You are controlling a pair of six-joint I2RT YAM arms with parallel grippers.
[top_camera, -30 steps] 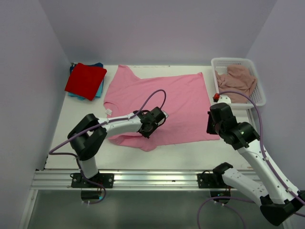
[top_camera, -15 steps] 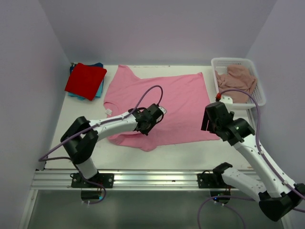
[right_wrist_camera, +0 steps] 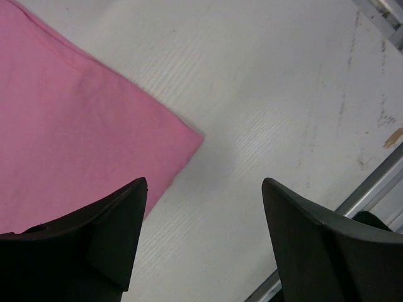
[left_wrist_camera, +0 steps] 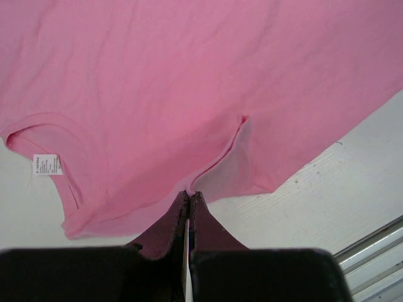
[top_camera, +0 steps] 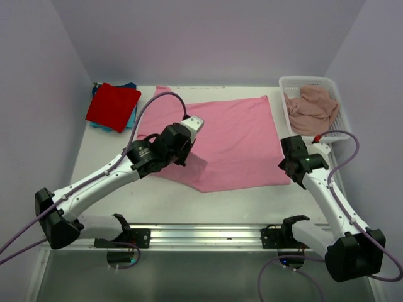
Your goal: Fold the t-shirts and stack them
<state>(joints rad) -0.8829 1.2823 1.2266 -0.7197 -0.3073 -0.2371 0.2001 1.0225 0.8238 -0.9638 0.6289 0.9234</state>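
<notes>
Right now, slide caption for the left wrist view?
Left fingers shut on a fold of the bright pink t-shirt, above the white table.

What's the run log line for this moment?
left gripper: shut on bright pink t-shirt | right gripper: open, empty, beside shirt's corner

Bright pink t-shirt lies spread, near-left part lifted; red t-shirt folded atop teal-blue t-shirt; dusty-pink t-shirt crumpled.

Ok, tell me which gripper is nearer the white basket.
Right. The right gripper hangs open just in front of the basket, by its near left corner; the left gripper is farther off to its left, pinching the bright pink t-shirt.
</notes>
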